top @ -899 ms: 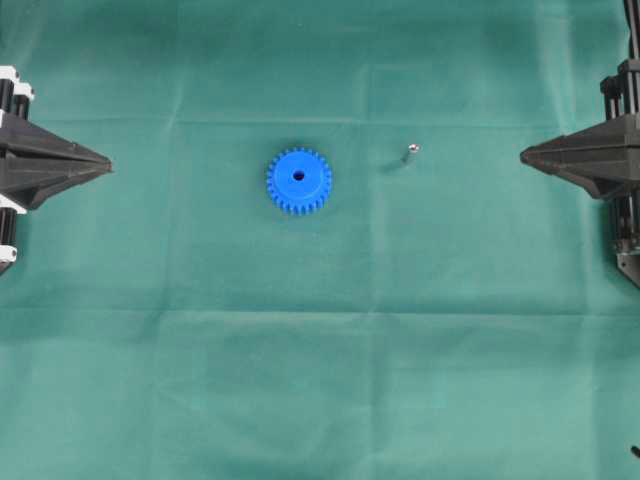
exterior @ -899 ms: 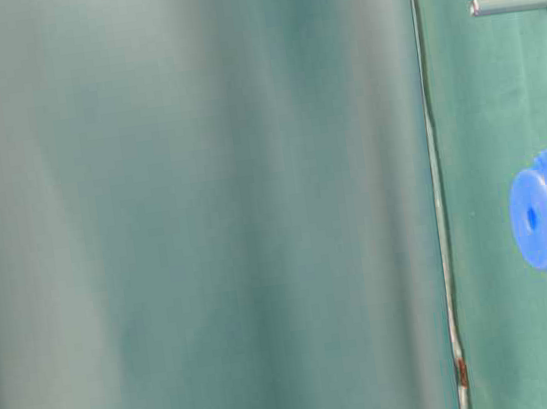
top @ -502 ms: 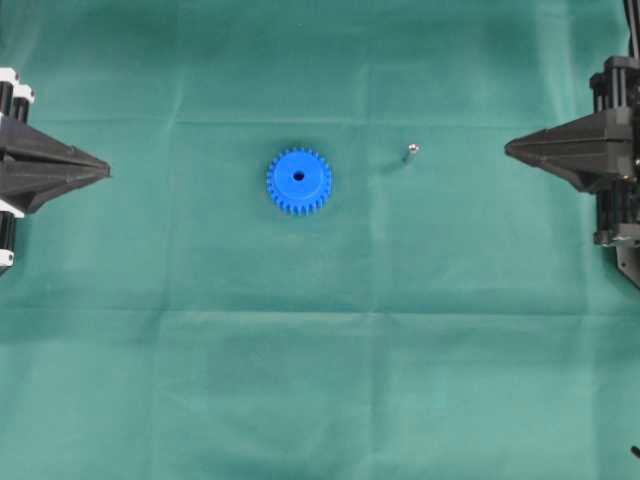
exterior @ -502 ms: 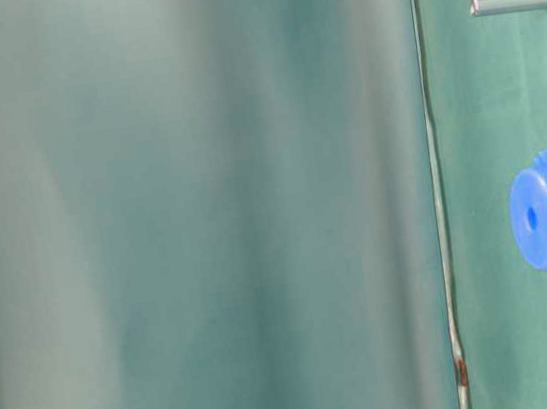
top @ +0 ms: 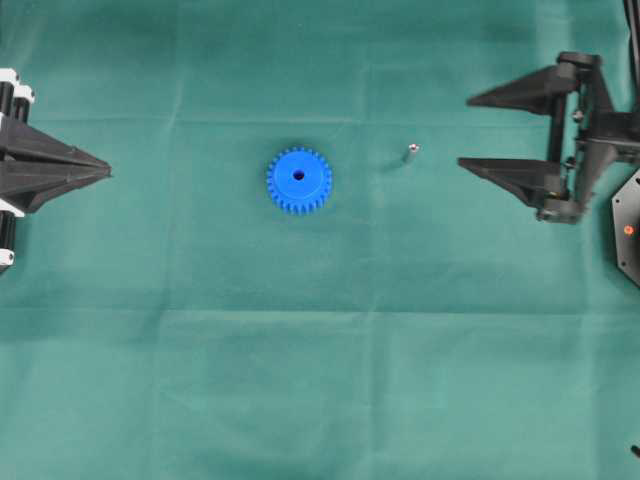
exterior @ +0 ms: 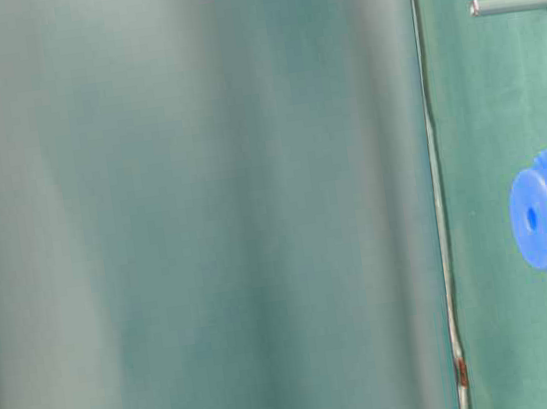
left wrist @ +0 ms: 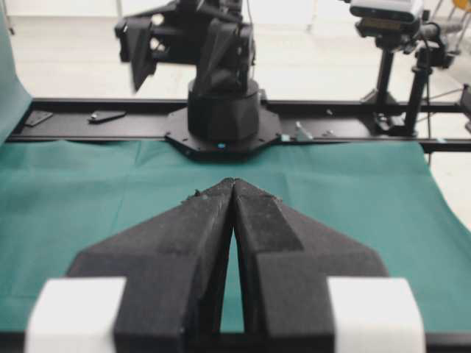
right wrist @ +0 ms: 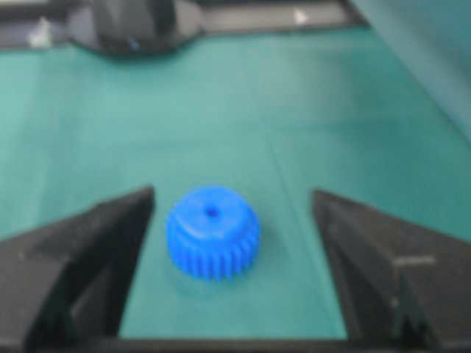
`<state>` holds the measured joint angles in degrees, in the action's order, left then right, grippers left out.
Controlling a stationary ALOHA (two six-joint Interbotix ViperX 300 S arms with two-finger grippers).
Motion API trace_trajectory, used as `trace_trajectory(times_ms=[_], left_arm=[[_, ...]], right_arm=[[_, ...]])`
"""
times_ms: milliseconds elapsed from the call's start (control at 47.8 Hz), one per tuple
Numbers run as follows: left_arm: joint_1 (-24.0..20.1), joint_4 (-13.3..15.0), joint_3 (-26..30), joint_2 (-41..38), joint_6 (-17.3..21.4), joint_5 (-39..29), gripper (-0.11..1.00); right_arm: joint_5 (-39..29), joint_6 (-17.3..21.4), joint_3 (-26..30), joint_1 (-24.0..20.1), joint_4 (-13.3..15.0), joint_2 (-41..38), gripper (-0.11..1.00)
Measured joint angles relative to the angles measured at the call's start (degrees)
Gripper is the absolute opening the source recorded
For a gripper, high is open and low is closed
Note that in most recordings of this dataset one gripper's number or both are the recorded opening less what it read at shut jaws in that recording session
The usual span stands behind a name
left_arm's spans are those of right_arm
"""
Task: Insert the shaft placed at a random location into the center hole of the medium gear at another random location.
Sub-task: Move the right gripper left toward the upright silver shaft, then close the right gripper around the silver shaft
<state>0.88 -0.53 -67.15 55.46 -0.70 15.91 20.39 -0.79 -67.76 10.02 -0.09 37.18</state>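
- Jaws of the black right gripper (top: 468,132) are seen spread wide with nothing between them, their tips aimed toward the middle of the table; those of the black left gripper (top: 108,168) are pressed together into one point at the left edge of the overhead view.
- Nothing is held by either gripper, and no container is seen on the green cloth (top: 320,380).
- Just off the right gripper's tips, but apart from them, the tiny thin silvery-grey metal shaft (top: 409,153) is found, its bright end catching the light.
- Further toward the centre, well apart from the shaft, the bright blue plastic toothed medium gear (top: 299,181) is laid flat, its raised round hub up and the small dark center hole (top: 298,175) left unfilled.
- From the right wrist view the gear is framed between the spread fingers (right wrist: 81,243), blurred; the shaft cannot be made out there.
- At table level the gear is cut off by the frame edge, and most of that view is filled by a blurred green surface.
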Motion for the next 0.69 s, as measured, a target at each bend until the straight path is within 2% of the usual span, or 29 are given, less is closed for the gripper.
trace_trajectory(times_ms=[63, 376, 690], left_arm=[[0.0, 0.0, 0.0, 0.0, -0.1, -0.1, 0.00], [0.0, 0.0, 0.0, 0.0, -0.1, -0.5, 0.00], [0.0, 0.0, 0.0, -0.1, -0.1, -0.5, 0.00]], right_arm=[[0.9, -0.1, 0.1, 1.0, -0.1, -2.7, 0.80], [7.6, -0.1, 0.4, 5.3, -0.1, -18.6, 0.81], [14.1, -0.1, 1.7, 6.2, -1.0, -30.8, 0.81]])
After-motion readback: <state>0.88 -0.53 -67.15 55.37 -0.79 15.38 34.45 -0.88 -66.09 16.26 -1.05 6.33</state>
